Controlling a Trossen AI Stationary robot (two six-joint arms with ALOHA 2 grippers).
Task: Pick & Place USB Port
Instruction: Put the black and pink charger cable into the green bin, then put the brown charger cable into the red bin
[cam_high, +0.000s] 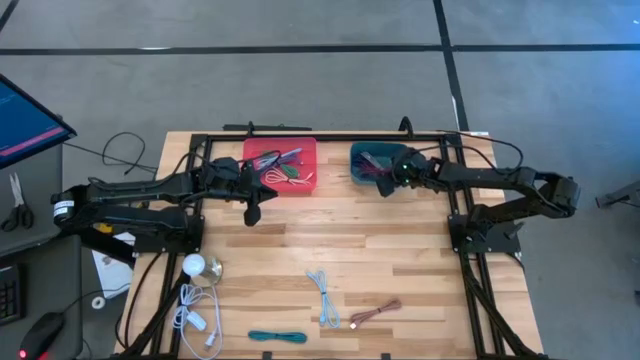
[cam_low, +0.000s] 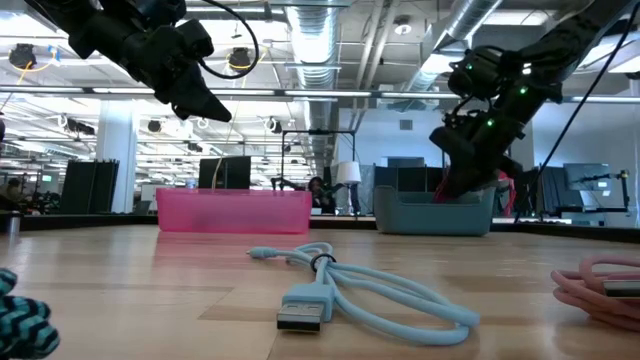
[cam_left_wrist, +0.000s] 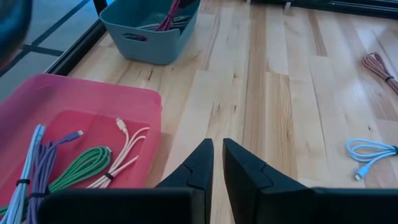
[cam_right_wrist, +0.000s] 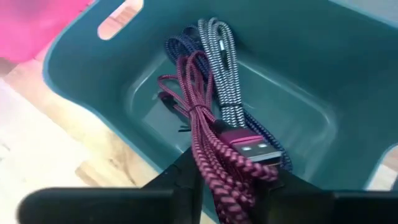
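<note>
- Right gripper (cam_right_wrist: 227, 180), over the teal plastic bin (cam_high: 377, 165), grips a maroon braided USB cable (cam_right_wrist: 211, 155).
- Left gripper (cam_left_wrist: 216, 163), fingers nearly together and empty, hangs beside the pink plastic tray (cam_high: 281, 166).
- Several cables (cam_high: 324, 297) remain on the wooden table (cam_high: 400, 250).

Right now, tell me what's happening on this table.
The robot is sorting cables into two bins. The right gripper is over the teal bin, shut on a maroon braided cable that hangs into it above other cables. The left gripper is shut with nothing in it, beside the pink bin, which already holds several cables. A light blue cable, a brown cable, a teal cable and a white cable lie on the table.
</note>
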